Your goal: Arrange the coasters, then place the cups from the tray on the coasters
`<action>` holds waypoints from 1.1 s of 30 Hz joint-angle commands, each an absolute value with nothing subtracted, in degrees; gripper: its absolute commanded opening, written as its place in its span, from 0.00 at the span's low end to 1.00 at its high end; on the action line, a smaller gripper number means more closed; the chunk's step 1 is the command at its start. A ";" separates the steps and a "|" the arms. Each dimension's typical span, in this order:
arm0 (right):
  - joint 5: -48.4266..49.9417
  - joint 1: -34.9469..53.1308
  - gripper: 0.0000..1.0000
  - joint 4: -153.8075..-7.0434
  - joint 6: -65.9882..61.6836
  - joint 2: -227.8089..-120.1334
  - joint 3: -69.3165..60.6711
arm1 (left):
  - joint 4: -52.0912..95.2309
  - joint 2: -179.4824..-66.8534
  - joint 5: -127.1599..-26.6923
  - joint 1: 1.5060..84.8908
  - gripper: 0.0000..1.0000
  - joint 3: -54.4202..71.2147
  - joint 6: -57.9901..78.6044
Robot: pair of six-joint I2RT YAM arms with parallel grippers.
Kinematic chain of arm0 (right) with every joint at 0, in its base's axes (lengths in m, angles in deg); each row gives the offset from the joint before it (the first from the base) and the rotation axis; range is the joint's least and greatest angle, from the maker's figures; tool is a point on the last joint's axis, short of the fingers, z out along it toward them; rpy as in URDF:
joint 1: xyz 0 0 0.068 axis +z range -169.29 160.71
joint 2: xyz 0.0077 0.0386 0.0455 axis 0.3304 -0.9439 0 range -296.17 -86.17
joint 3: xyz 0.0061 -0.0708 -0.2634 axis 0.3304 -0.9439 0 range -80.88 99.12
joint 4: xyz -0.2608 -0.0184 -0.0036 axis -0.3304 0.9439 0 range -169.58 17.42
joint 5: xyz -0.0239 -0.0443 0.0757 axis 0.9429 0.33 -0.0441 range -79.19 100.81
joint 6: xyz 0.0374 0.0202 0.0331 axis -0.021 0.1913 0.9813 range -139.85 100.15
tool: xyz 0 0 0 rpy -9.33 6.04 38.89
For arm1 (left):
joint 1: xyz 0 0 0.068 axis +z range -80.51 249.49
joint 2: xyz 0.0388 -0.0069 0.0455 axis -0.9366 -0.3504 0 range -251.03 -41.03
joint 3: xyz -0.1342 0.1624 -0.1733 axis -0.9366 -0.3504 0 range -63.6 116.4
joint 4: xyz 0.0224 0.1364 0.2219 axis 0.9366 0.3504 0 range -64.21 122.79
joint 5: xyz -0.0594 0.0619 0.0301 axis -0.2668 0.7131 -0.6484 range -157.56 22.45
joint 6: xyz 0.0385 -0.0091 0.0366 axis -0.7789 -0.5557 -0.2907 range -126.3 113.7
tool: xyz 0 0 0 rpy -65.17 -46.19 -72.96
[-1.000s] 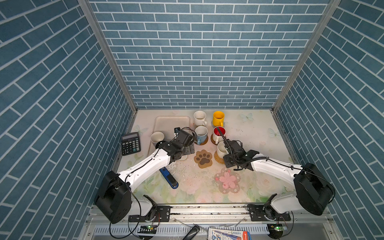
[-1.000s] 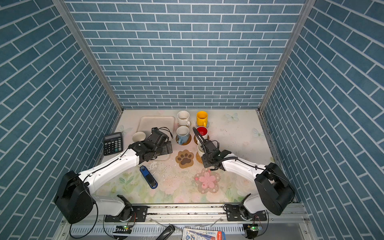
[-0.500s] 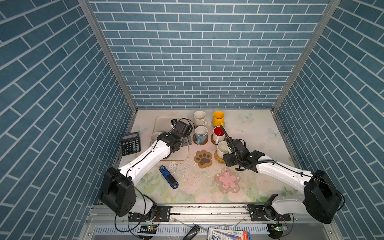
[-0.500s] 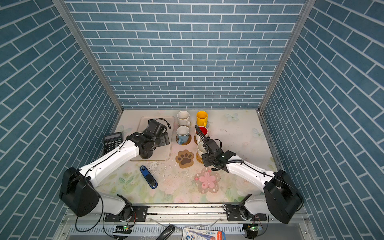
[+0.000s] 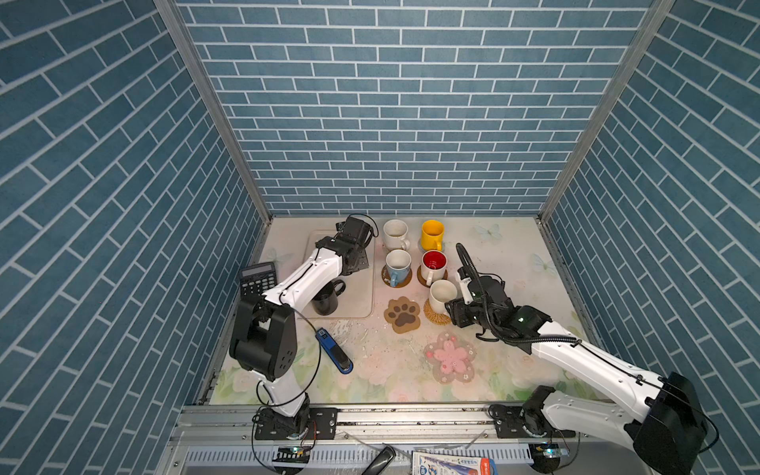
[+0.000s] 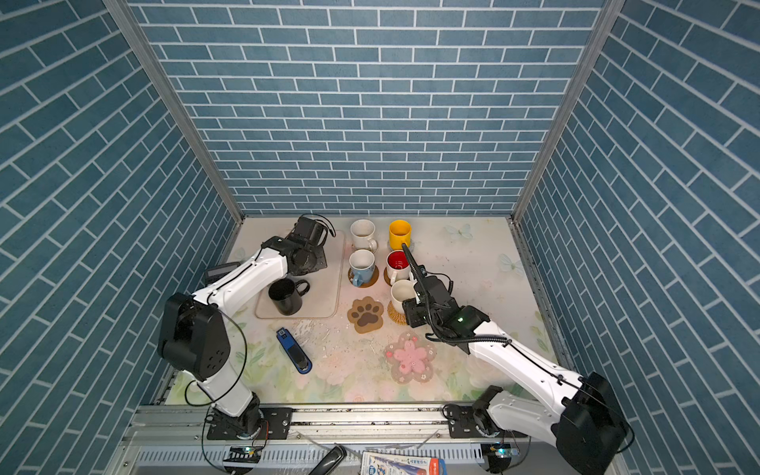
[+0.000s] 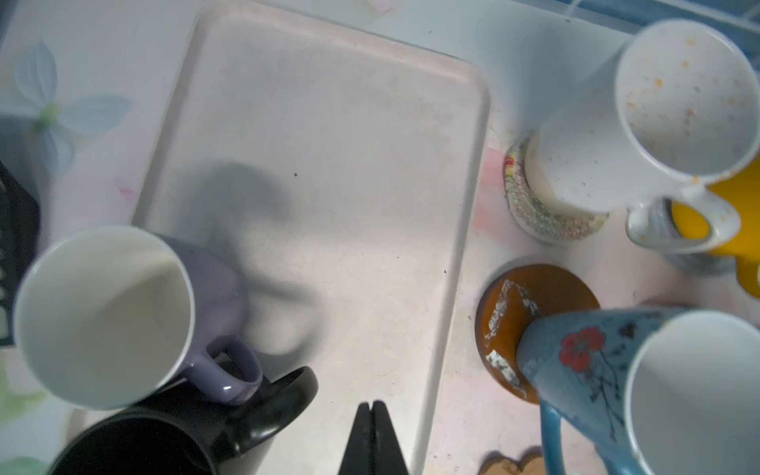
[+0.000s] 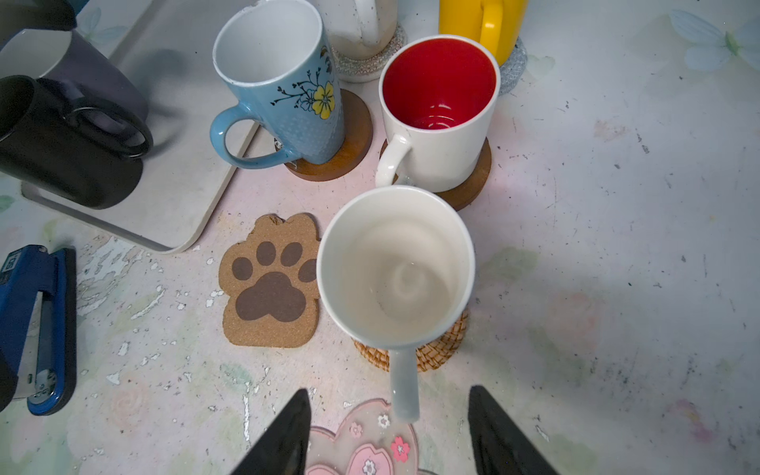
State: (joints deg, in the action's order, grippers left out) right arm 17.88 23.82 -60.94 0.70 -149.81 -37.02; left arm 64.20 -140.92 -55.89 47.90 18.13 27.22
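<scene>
Cream cup (image 8: 395, 267) sits upright on the tan rattan coaster (image 8: 436, 349), handle poking between the right end effector's (image 8: 389, 390) spread-open jaws, nothing gripped. Over on the tray (image 7: 329, 123), the lavender cup (image 7: 103, 316) and black cup (image 7: 164, 444) sit together; the left end effector (image 7: 372, 407) hangs above, pinched closed and empty.

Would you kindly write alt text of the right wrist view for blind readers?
The open right gripper straddles the handle of a cream mug on a rattan coaster. A paw-shaped coaster lies beside it; a light blue mug and a red-lined mug stand on brown discs.
</scene>
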 commanded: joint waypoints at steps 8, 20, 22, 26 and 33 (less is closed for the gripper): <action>13.70 23.70 0.62 -63.54 -0.89 -154.29 -31.38 | 67.36 -145.12 -57.60 53.54 0.00 21.47 24.90; 11.77 23.74 0.62 -64.28 -1.66 -158.24 -28.73 | 65.87 -147.80 -58.70 54.37 0.00 18.90 24.89; 11.71 23.77 0.63 -64.41 -1.61 -158.24 -29.03 | 65.66 -147.70 -59.14 54.38 0.00 18.19 24.87; 11.49 23.75 0.63 -64.85 -1.53 -158.15 -29.37 | 65.49 -147.21 -59.18 54.37 0.00 16.71 24.81; 11.28 23.77 0.63 -64.66 -1.66 -157.46 -29.89 | 64.55 -145.79 -59.87 54.30 0.00 13.30 25.50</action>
